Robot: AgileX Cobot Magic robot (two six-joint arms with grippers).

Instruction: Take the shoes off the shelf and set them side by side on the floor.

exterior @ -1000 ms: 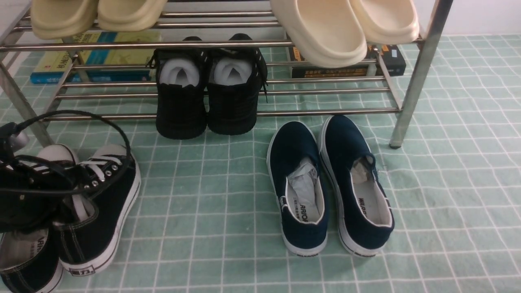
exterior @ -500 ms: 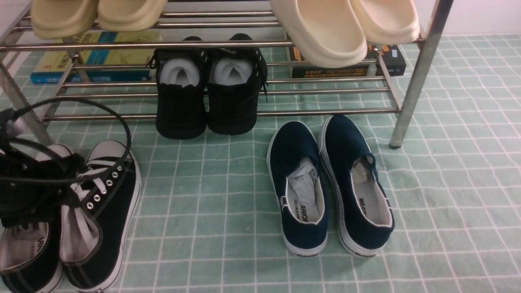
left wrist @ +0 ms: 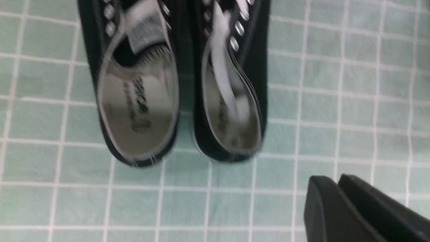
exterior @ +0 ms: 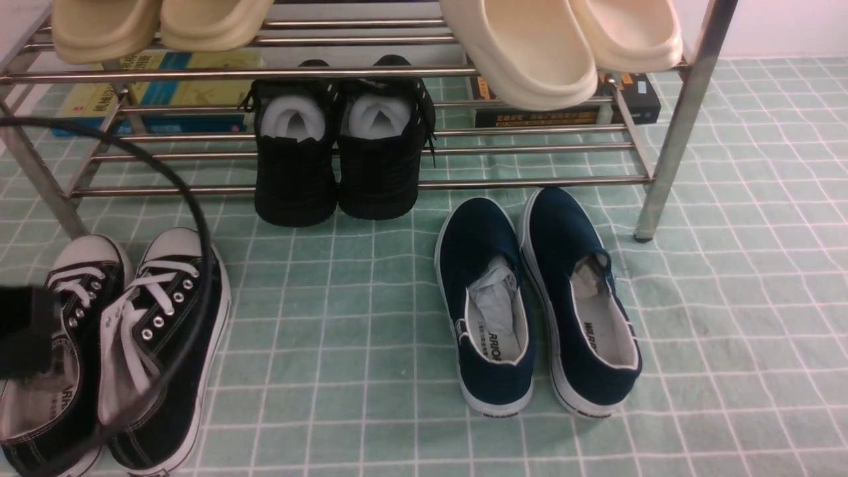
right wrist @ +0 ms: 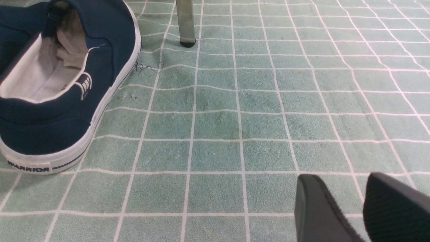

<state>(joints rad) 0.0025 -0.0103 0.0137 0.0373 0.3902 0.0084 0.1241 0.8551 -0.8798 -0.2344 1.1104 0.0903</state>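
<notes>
Both black canvas sneakers, the left one point(exterior: 83, 278) and the right one point(exterior: 175, 318), lie flat on the pale green floor point(exterior: 344, 331), side by side, toes toward the shelf point(exterior: 530, 180). The left wrist view looks down into their openings, one shoe point(left wrist: 137, 101) close beside the other point(left wrist: 231, 101). My left gripper point(left wrist: 331, 179) hovers behind their heels, shut and empty; in the front view it is a dark blur point(exterior: 26, 331) at the left edge. The right gripper point(right wrist: 341, 176) hangs open over bare floor, holding nothing.
All-black shoes with white stuffing point(exterior: 338, 152) sit on the lower tier. Navy slip-ons point(exterior: 536, 298) lie on the floor in front of the shelf, near its right leg point(right wrist: 185, 23). Cream slippers point(exterior: 563, 46) rest on the top tier, above books point(exterior: 152, 99). A black cable point(exterior: 199, 218) arcs over the sneakers.
The left gripper set the right sneaker down flat beside the other, let go, and pulled back off the shoes toward the left edge. The right arm has not moved.
</notes>
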